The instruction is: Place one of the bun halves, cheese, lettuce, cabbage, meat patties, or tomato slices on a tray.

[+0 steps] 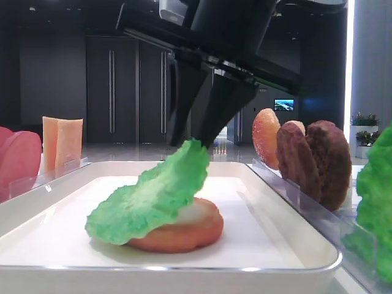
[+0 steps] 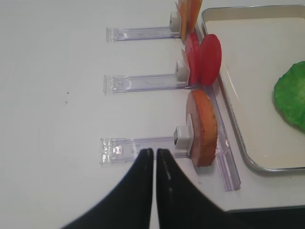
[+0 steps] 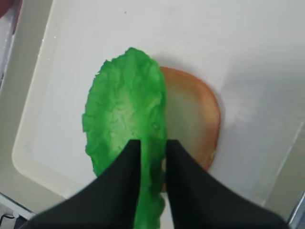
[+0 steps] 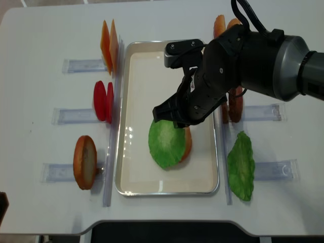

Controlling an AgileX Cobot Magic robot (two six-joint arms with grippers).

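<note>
The bright green lettuce (image 1: 153,196) (image 3: 124,114) (image 4: 164,144) leans on a bun half (image 1: 184,229) (image 3: 195,109) that lies flat in the white tray (image 1: 275,245) (image 4: 136,76). Its raised far edge sits between the fingers of my right gripper (image 3: 152,143), which stands just above the tray. Those black jaws are slightly parted, so the gripper is open with the leaf in the gap. My left gripper (image 2: 155,151) is shut on nothing. It hovers over the white table left of the tray, next to a clear holder.
Left of the tray, clear holders carry an upright bun half (image 2: 205,126) (image 4: 84,162), tomato slices (image 2: 205,59) (image 4: 104,100) and cheese (image 4: 109,45). On the right stand the meat patties (image 1: 318,162) (image 4: 234,104), another bun (image 1: 265,138) and a second lettuce leaf (image 4: 240,164).
</note>
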